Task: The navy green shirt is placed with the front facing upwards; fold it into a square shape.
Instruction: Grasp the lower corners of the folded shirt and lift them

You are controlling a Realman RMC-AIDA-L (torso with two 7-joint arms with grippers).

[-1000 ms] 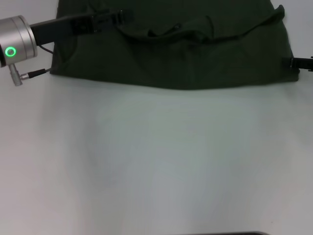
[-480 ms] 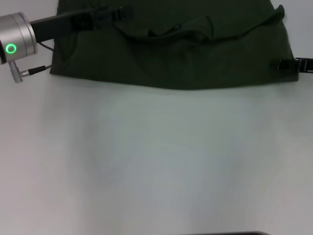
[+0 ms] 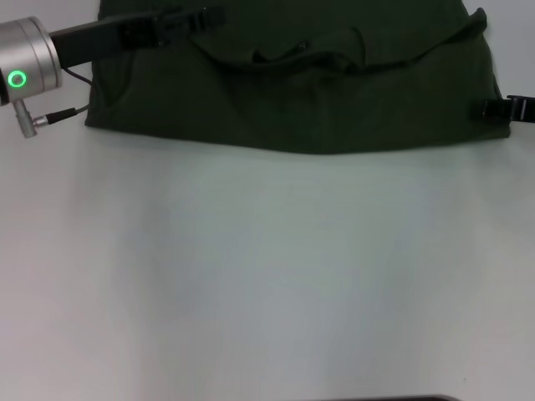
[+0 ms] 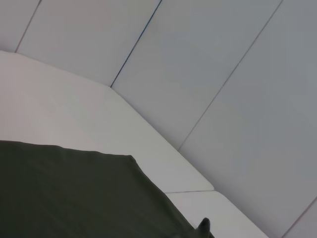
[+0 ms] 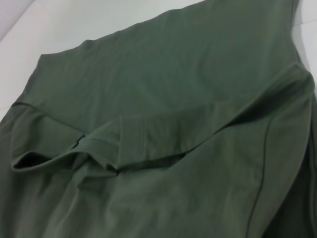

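The near part of the white table (image 3: 267,276) is bare. Farther back lies the navy green shirt (image 3: 318,92), spread across the far side of the table, with a straight near edge and loose folds along the far part. At the shirt's right edge sits the right gripper (image 3: 500,109), only its black tip in view; whether it is open or holds cloth I cannot tell. At the far left, the left gripper (image 3: 196,17) reaches over the shirt's far left corner; I cannot tell its opening either.
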